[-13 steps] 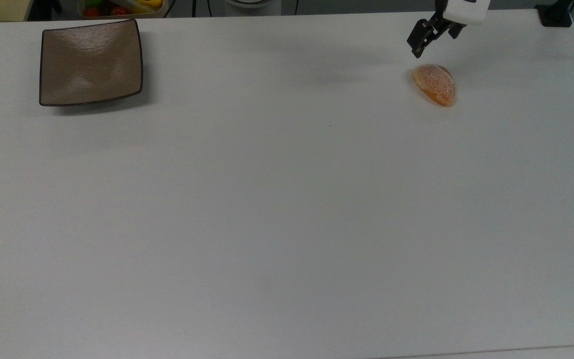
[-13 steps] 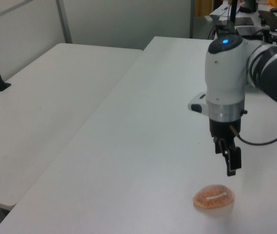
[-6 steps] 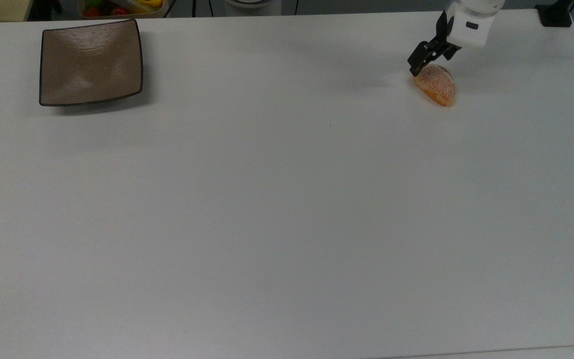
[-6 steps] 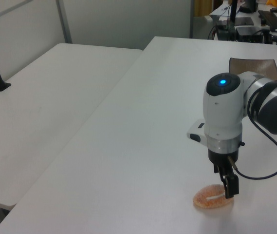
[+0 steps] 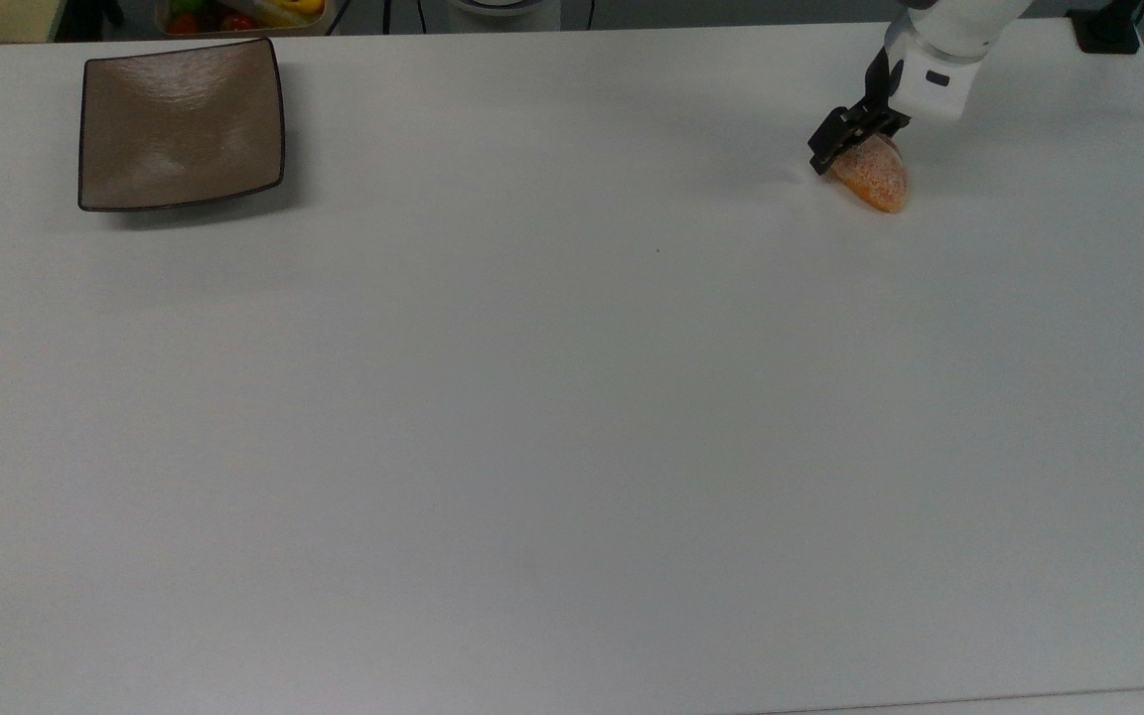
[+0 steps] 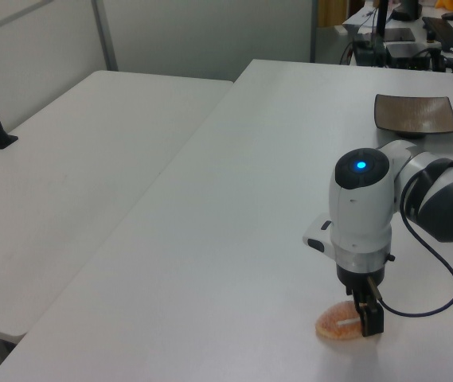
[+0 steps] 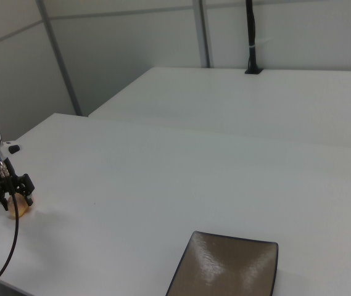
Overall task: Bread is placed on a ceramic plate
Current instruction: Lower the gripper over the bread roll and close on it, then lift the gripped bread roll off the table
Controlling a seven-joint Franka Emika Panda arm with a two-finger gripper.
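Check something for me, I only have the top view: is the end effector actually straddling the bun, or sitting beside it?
Observer: Straddling. In the right view the end effector has one finger on either side of the bun, jaws apart.
Operator: Touching it?
Observer: Can't tell contact. The left view puts the fingertips low, about level with the bun where it lies on the table.
Operator: Which way is the bun lying?
Observer: The left view shows a white slit along its near side, roughly horizontal.
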